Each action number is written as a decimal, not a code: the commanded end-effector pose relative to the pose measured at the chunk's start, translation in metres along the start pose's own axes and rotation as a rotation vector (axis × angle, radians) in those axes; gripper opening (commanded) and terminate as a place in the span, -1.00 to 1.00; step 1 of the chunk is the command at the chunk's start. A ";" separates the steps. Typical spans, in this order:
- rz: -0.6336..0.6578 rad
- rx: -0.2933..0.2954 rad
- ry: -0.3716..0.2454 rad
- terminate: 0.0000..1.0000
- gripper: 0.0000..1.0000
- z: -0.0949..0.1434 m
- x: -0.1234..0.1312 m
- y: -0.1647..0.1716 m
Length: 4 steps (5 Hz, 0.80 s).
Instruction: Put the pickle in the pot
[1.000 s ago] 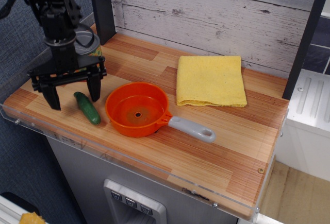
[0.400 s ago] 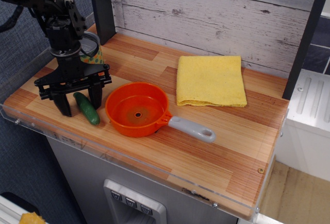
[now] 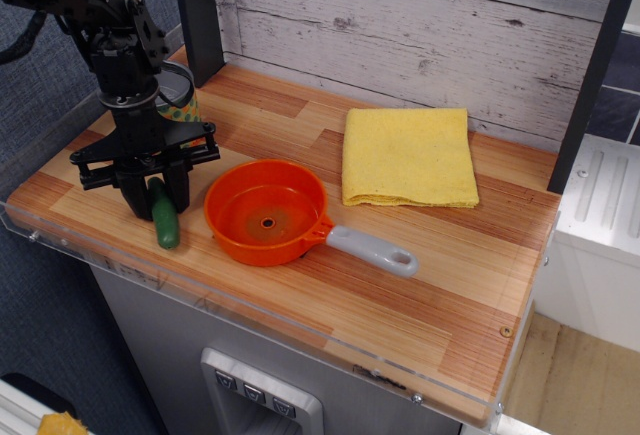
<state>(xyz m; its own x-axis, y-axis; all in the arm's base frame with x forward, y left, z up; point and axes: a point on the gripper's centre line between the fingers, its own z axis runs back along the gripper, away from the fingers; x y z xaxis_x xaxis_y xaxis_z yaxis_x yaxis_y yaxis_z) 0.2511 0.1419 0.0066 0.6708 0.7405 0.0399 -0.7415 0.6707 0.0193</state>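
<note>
The pickle (image 3: 165,223) is a small dark green toy at the left front of the wooden counter. My black gripper (image 3: 156,198) stands over its upper end with the fingers closed against it on both sides. The pickle's lower end sticks out toward the front edge and seems to rest on the wood. The pot (image 3: 266,212) is a shallow bright orange pan with a grey looped handle (image 3: 373,251), just right of the pickle, empty, with a small centre hole.
A folded yellow cloth (image 3: 408,155) lies at the back right. A can with coloured dots (image 3: 178,105) stands behind the arm. A dark post (image 3: 198,15) rises at the back left. The counter's front edge (image 3: 120,267) is close below the pickle.
My gripper moved right and down over the pickle and its fingers closed in on it. The pickle turned from slanted to nearly upright in the picture.
</note>
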 end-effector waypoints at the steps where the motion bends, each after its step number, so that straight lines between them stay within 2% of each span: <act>1: -0.064 0.020 -0.025 -1.00 -1.00 0.019 -0.001 0.002; 3: -0.050 -0.016 -0.091 -1.00 -1.00 0.052 -0.003 0.003; 4: -0.062 -0.054 -0.150 -1.00 -1.00 0.074 -0.008 -0.011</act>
<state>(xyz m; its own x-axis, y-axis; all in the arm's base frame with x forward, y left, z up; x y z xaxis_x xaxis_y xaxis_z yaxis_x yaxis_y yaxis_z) 0.2562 0.1242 0.0700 0.7083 0.6887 0.1549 -0.6946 0.7191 -0.0210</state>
